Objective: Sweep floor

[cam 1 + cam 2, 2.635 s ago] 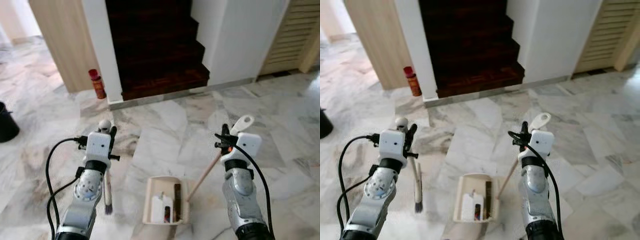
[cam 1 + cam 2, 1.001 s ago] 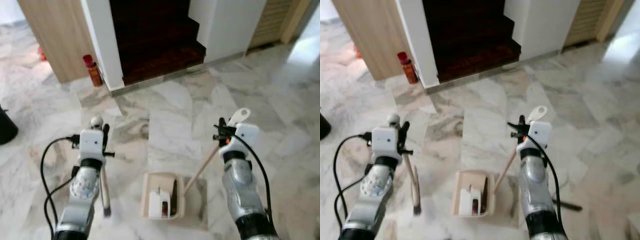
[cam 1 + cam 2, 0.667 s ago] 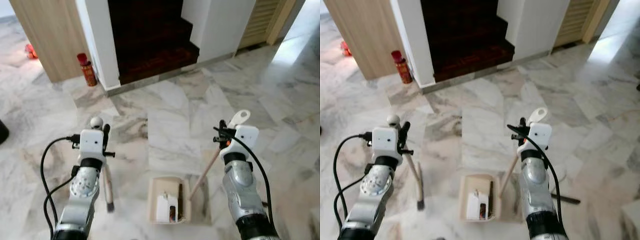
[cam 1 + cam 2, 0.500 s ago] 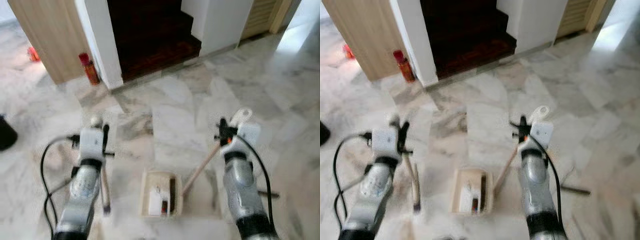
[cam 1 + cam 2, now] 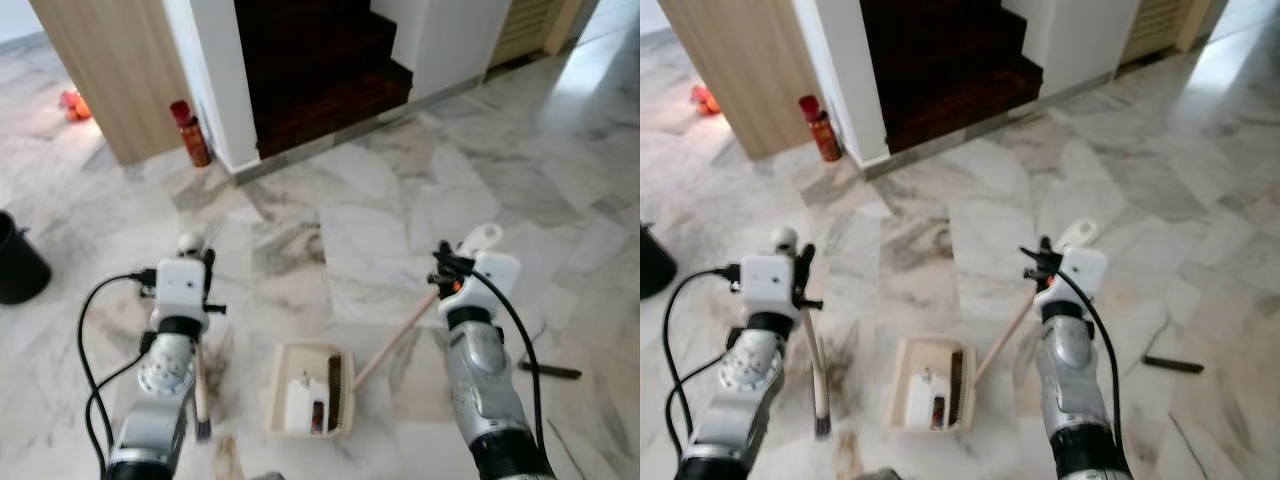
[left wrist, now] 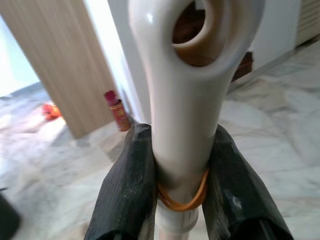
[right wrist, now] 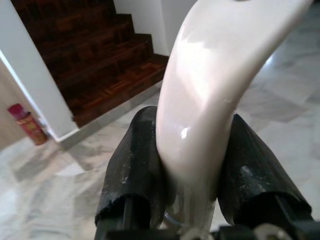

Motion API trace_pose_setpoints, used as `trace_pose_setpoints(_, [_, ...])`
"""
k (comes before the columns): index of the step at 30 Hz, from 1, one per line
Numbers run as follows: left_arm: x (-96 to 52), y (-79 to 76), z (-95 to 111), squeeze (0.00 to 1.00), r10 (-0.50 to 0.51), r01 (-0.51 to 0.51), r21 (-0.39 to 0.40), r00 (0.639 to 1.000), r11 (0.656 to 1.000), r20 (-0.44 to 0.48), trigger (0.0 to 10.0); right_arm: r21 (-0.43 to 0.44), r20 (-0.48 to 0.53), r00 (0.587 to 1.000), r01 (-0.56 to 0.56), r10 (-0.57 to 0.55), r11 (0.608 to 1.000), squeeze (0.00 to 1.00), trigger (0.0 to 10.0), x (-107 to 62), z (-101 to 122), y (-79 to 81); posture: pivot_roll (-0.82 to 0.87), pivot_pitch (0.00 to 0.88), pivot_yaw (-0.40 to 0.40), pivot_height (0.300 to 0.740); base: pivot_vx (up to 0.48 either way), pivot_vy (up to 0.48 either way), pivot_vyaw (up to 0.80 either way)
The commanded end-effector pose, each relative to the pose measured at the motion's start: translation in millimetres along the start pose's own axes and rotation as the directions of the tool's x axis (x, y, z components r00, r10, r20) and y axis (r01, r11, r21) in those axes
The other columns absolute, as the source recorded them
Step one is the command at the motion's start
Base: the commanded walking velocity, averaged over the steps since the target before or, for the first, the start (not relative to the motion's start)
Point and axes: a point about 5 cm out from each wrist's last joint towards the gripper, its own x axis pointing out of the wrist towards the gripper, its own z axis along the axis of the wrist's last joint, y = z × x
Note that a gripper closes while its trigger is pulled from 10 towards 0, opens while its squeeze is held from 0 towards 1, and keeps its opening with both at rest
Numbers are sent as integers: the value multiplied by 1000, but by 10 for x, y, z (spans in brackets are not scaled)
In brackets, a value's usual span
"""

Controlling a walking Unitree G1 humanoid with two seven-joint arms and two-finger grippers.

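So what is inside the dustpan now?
The dustpan holds a white piece and a dark strip beside it. Anything beneath them is hidden.

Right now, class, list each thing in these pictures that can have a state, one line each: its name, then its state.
Left claw: shut on the broom handle.
Right claw: shut on the dustpan handle.
Broom: held about upright, bristles down at the floor.
Dustpan: low by the floor, holding a white item and dark bits.
Red can: upright by the white wall.
Black bin: standing on the floor.
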Motion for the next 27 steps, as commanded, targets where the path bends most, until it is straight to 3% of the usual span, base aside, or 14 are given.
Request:
trace_pose_setpoints(1, [2,87,61,0,25,-25,15,999,1000,29,10000,-3,45,999,-18,18,1000,0,10000,32,100,66,98,140,21,740,0,326,0])
trace_pose_setpoints(27, [-17,119,65,0,25,-26,24,999,999,26,10000,-12,46,998,-31,32,999,0,10000,31,91,106,102,120,25,740,0,332,0])
